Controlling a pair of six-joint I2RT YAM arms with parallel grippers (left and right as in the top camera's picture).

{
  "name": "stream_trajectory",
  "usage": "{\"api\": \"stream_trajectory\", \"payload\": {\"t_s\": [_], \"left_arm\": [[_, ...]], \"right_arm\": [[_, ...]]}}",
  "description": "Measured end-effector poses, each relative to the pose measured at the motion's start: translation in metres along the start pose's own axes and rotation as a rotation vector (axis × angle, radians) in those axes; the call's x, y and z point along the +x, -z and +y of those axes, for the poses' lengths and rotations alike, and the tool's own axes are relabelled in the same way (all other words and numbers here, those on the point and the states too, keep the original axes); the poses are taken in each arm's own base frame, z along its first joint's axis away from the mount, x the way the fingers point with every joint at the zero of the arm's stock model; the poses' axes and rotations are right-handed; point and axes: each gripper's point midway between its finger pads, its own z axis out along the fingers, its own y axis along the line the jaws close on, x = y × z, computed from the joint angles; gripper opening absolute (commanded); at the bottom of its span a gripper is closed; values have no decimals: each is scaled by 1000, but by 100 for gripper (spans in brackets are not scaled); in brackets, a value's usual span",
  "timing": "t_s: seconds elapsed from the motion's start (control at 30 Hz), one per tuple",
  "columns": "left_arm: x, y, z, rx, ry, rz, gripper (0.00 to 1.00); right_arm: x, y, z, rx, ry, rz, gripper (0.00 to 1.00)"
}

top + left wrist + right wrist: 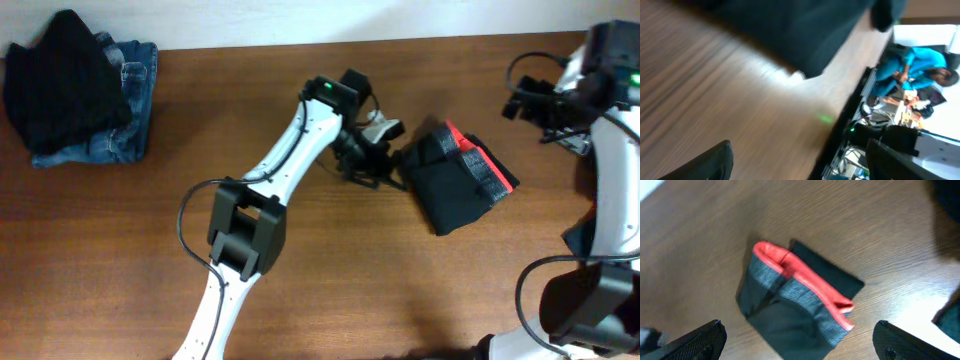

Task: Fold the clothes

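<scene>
A folded dark garment (455, 180) with red trim (475, 150) lies on the table right of centre. In the right wrist view the same garment (785, 315) sits flat below my right gripper (797, 330), which hangs open well above it, touching nothing. From above, my right gripper (535, 100) is up at the far right. My left gripper (385, 170) sits just left of the garment's edge. Its own blurred view shows the left gripper (799, 145) open with bare wood between the fingers (710, 162) and dark fabric (790, 30) beyond.
A black garment (65, 75) lies heaped on blue jeans (125, 140) at the table's far left corner. The table's far edge meets a pale wall (300, 20). Cables and equipment (890, 110) show past the table edge in the left wrist view.
</scene>
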Motion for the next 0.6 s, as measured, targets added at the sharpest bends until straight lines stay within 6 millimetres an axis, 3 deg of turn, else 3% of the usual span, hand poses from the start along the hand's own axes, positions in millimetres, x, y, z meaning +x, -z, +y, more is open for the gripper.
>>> {"api": "stream_trajectory", "payload": {"t_s": [0.27,0.37,0.4,0.6], "left_arm": [[-7,-33,7,59,3,-21,87],[-9,-43,12,64,17,-30,87],[-9,-46,12,67,23,-32,92],[-17,-57,6,57,41,-52,92]], "right_arm": [[-11,9,-51,-10,-141,-13,99],[-12,11,-58,-18,-161,-13,99],[-12,12,-59,-21,-162,-12,99],[-12,12,-58,-35,-146,-11,99]]}}
